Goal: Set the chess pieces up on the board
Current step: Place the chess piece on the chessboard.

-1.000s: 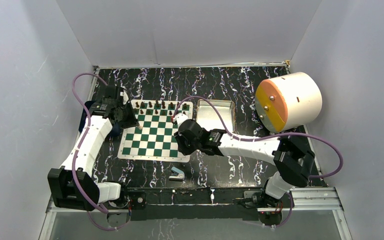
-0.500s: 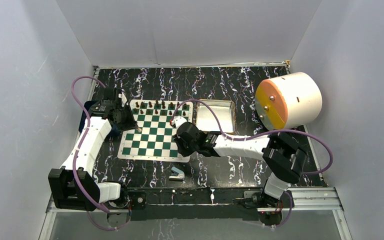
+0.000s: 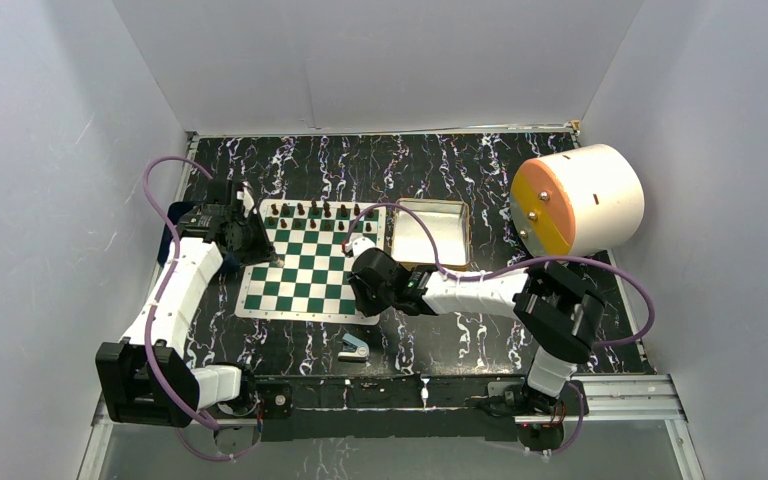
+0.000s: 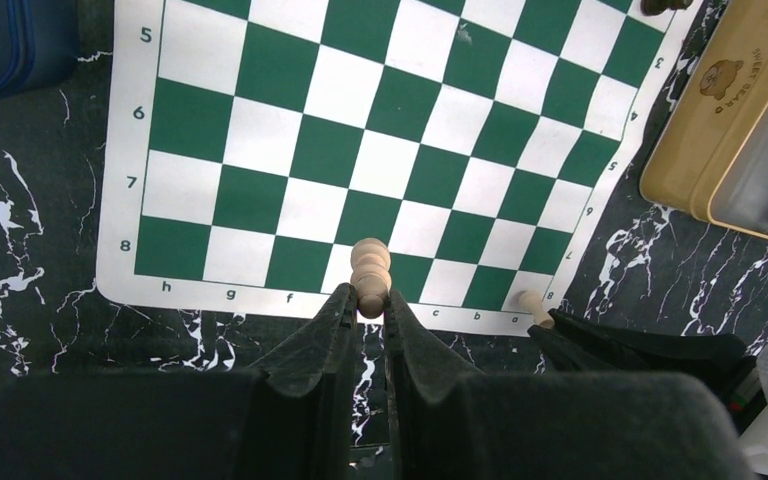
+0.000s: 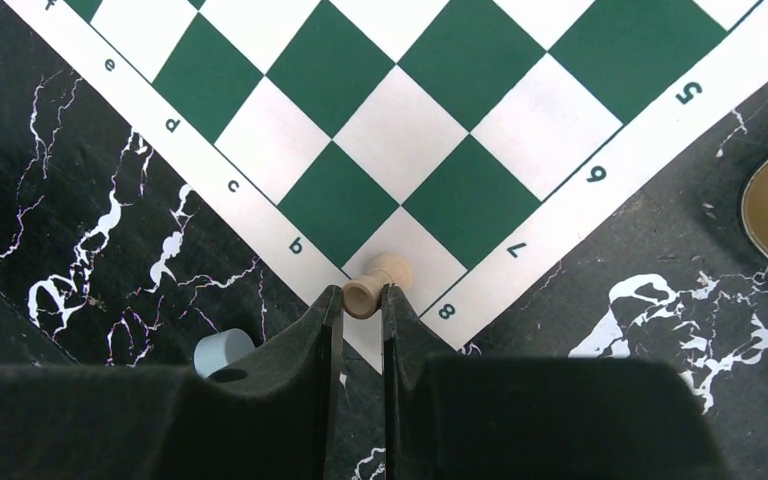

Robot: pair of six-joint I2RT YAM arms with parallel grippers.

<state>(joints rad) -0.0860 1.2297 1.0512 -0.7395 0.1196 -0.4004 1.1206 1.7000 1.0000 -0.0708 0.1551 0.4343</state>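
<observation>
The board point(image 3: 307, 268) lies left of centre, with several dark chess pieces point(image 3: 320, 211) standing along its far edge. In the left wrist view my left gripper point(image 4: 368, 295) is shut on the top of a pale, knobbed chess piece point(image 4: 371, 268), over the lettered edge of the board point(image 4: 260, 150). My right gripper point(image 5: 361, 293) is shut on the top of a small pale piece point(image 5: 380, 280), which lies tipped over the board's corner marked 8 point(image 5: 447, 311). That piece point(image 4: 533, 305) also shows in the left wrist view. From above, my left gripper point(image 3: 263, 248) and right gripper point(image 3: 365, 300) hang over the board's left and near-right parts.
A silver tin point(image 3: 428, 232) sits just right of the board. A big white cylinder with an orange face point(image 3: 575, 200) stands at the far right. A small blue-and-white stapler-like object point(image 3: 354, 347) lies in front of the board. A dark blue tray point(image 4: 5, 45) is beside the board's left edge.
My right arm has lowered its pale piece over the board's near-right corner. The left gripper has barely shifted, still holding its piece.
</observation>
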